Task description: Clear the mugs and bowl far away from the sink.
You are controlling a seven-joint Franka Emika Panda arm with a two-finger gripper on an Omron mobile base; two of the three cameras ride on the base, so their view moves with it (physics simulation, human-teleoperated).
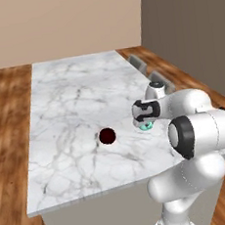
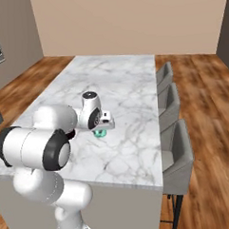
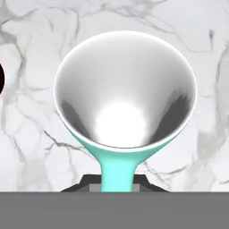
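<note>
Marble counter [image 1: 74, 108]: white with grey veining, long island top, wood floor on both sides. In the right base view its surface [image 2: 119, 83] runs away from the camera toward a beige wall.

Three grey chairs [image 2: 178, 153] stand in a row along the counter's right edge in the right base view; their backs reach just above the counter top. Two of the chair backs [image 1: 155, 78] show at the far right edge of the counter in the left base view.

Dark maroon bowl [image 1: 107, 135]: upright on the counter, near the front middle, well apart from the counter's edges. It sits to the left of the end effector in the left base view, near but not touching. A dark sliver at the left edge of the hand view is probably the same bowl; too little visible to be sure.

Teal mug [image 3: 125, 94]: white inside, open mouth facing the hand camera, teal handle running down to the fingers. In the base views a little teal [image 1: 146, 126] shows beneath the hand.

End effector [image 3: 117, 188]: pressed together, pinching the teal mug by its handle. Whether the mug rests on the marble or hangs just above it cannot be told.
</note>
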